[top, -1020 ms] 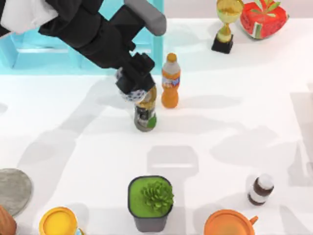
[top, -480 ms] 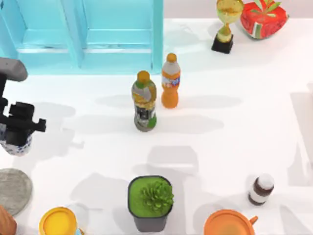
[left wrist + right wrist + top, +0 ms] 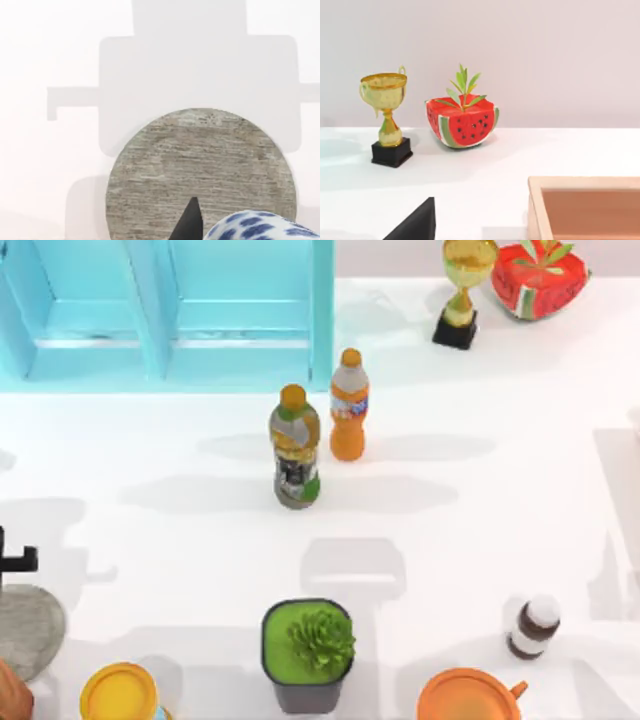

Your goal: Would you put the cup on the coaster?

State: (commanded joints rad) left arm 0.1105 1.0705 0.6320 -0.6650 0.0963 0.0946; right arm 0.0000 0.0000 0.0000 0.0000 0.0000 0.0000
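The coaster [image 3: 200, 170] is seen as rough, matt grey stone with streaked grain. The cup [image 3: 262, 227] is seen as glossy white ceramic with blue blotches. The trophy [image 3: 386, 95] is finished in shiny gold metal. The worktop [image 3: 480, 500] is presented as smooth, matt white.

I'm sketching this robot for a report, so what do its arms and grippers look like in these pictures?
Little of them shows. The left gripper appears at the top view's left edge as a small blocky black part. In the left wrist view one of its fingers is a matte black pointed wedge. The right gripper's finger is the same plain black, angular. No cables or markings show.
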